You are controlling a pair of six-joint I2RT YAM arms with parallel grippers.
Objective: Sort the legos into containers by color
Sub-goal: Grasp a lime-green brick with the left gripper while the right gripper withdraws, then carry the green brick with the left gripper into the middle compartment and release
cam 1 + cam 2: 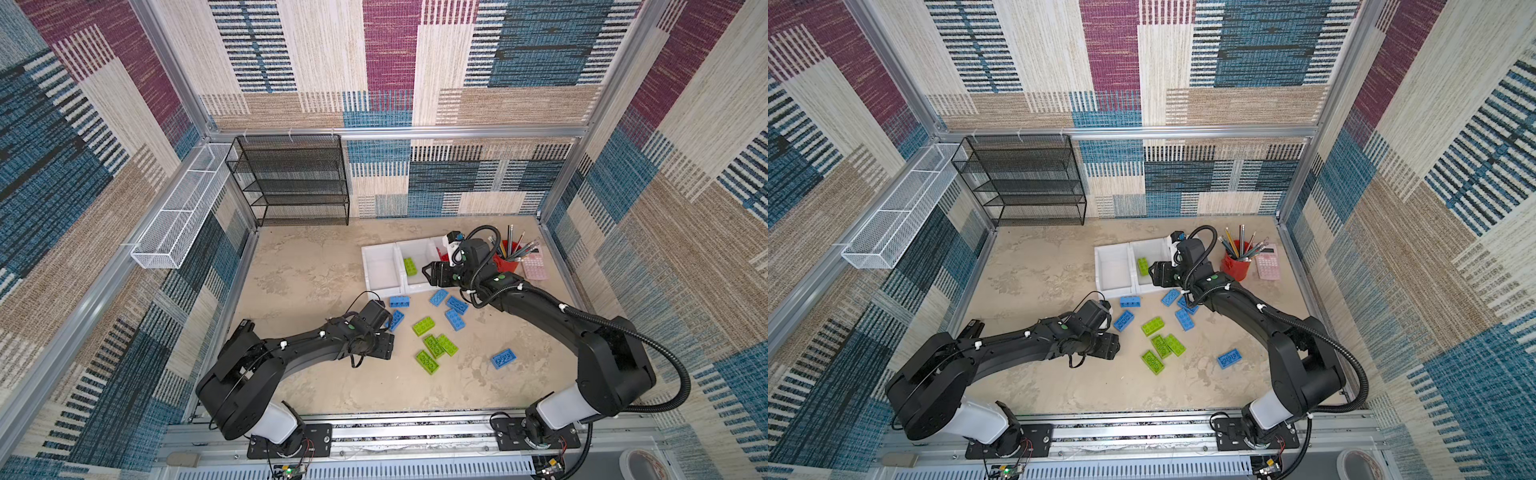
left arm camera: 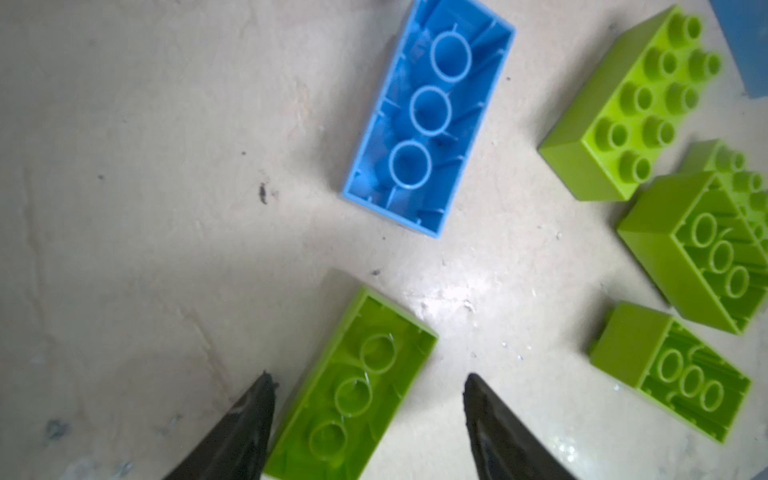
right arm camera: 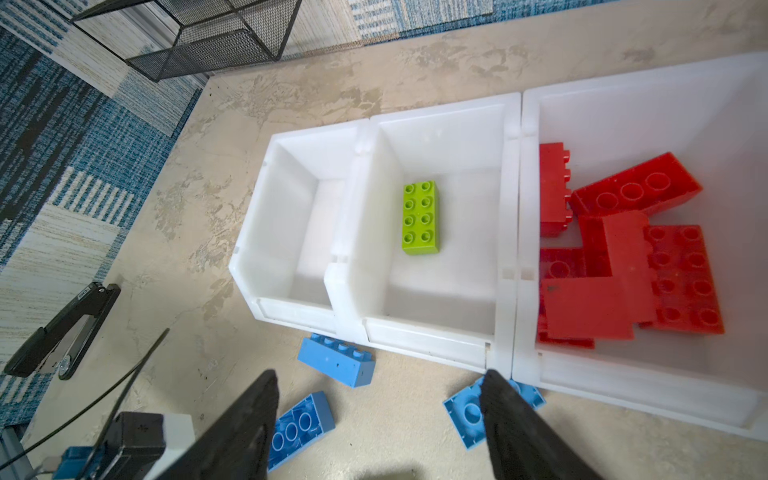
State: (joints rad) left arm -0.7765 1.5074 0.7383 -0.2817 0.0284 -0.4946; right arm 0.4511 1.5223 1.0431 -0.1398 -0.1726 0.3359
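Observation:
My left gripper (image 2: 369, 378) is open low over the floor. An upturned lime green lego (image 2: 353, 390) lies between its fingers, close to one and clear of the other. Several more green legos (image 1: 434, 345) and blue legos (image 1: 455, 320) lie scattered on the floor. My right gripper (image 3: 380, 376) is open and empty, hanging in front of the three white containers (image 3: 316, 129). The left container is empty. The middle one holds one green lego (image 3: 419, 216). The right one holds several red legos (image 3: 623, 266).
A red pencil cup (image 1: 509, 257) and a pink calculator (image 1: 534, 266) stand right of the containers. A black mesh shelf (image 1: 291, 183) is at the back wall, and a white wire basket (image 1: 178, 216) hangs on the left wall. A black stapler-like object (image 3: 62, 328) lies by the left edge.

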